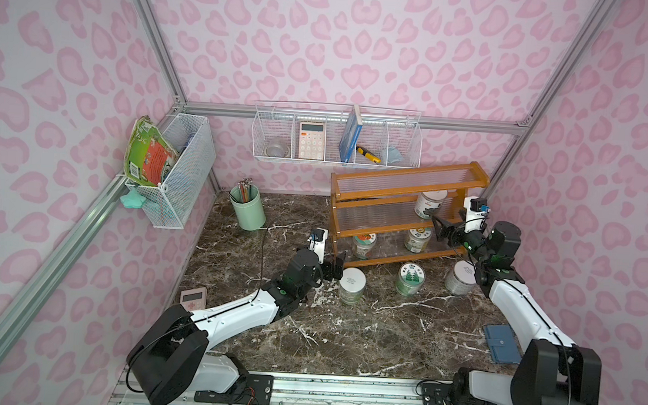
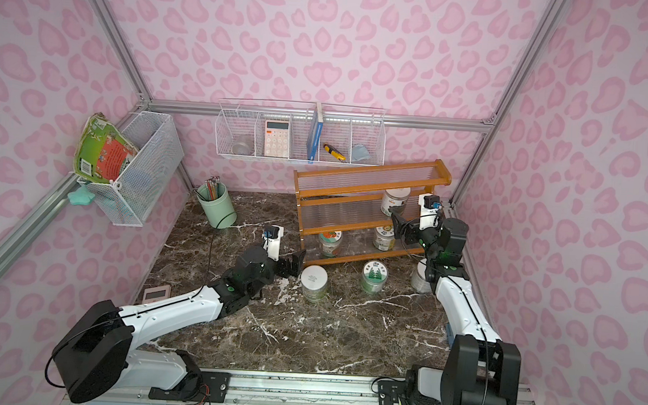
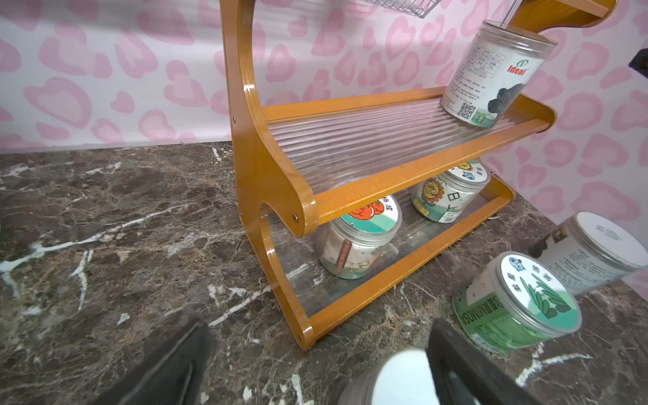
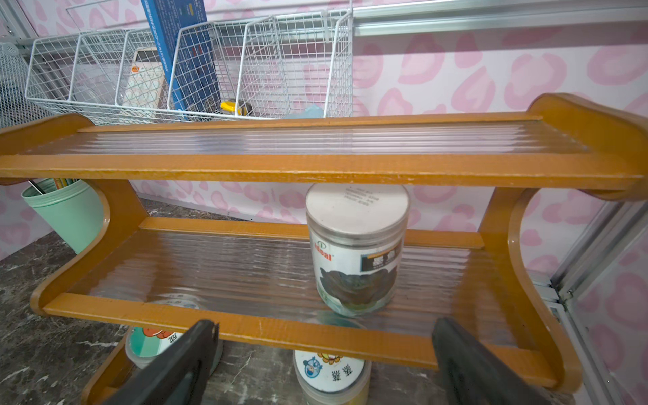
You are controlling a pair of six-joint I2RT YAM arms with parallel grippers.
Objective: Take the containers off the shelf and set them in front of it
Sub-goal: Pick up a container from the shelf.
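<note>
The orange-brown shelf (image 1: pixel 404 181) (image 3: pixel 280 175) stands at the back right of the marble table. A white jar with a dark label (image 1: pixel 429 204) (image 4: pixel 356 245) is on its middle tier. Two jars with pictured lids (image 1: pixel 364 244) (image 1: pixel 417 240) sit on the bottom tier. In front of the shelf stand a white-lidded jar (image 1: pixel 352 286), a green-lidded jar (image 1: pixel 410 280) and another white-lidded jar (image 1: pixel 460 277). My left gripper (image 1: pixel 339 268) (image 3: pixel 319 324) is open beside the first white-lidded jar (image 3: pixel 403 378). My right gripper (image 1: pixel 440 228) (image 4: pixel 326 324) is open, facing the middle-tier jar, which lies beyond its fingers.
A mint-green pencil cup (image 1: pixel 248 208) stands left of the shelf. White wire baskets hang on the back wall (image 1: pixel 336 134) and the left wall (image 1: pixel 178 171). A pink calculator (image 1: pixel 193 297) lies at the table's left edge, a blue notebook (image 1: pixel 500 343) at its right.
</note>
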